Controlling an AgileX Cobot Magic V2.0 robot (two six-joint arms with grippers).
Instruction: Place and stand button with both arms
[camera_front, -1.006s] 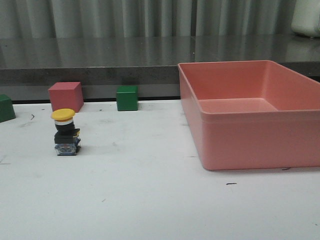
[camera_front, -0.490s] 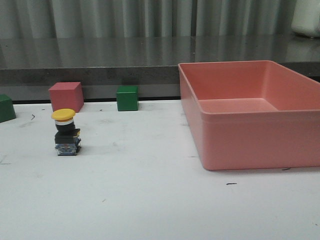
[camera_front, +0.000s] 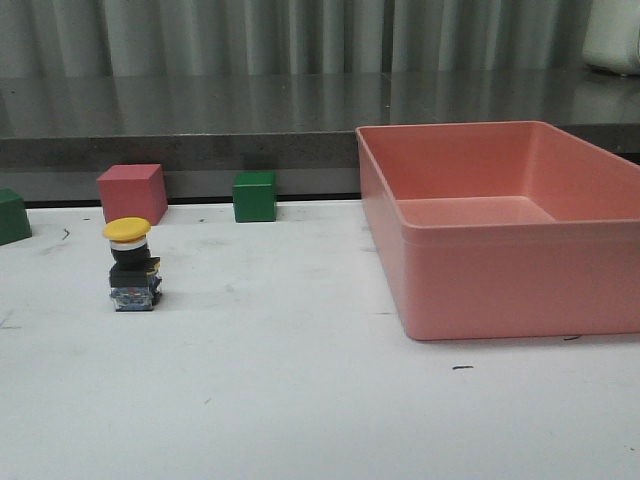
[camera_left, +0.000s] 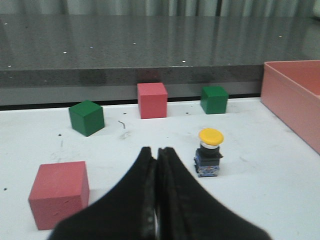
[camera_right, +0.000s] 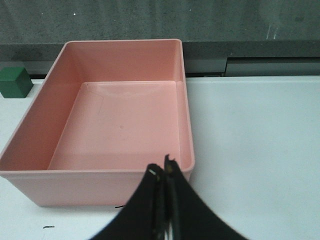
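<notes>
Standing upright on the white tabletop (camera_front: 300, 400), the button (camera_front: 131, 265) rests on its bluish-grey base with the yellow cap on top, untouched by either arm. Taking the button as the landmark: nearest the robot, the left claw (camera_left: 156, 152) hovers short of it and a little to its left, fingers pressed together with nothing between them. A pink cube (camera_left: 59, 192) sits to the left of the button on the robot's side of it. To the right of the button, well apart, lies the large pink bin (camera_front: 500, 230), with nothing showing inside; the right claw (camera_right: 162, 172) hangs just at the bin's near wall, its fingers also closed on nothing. Beyond the button, a second pink cube (camera_front: 131, 192) stands close behind it, a green cube (camera_front: 254, 196) behind and to its right, and another green cube (camera_front: 12, 216) behind and to its left. Farthest back runs a dark grey ledge (camera_front: 200, 120) along the tabletop's rear edge.
</notes>
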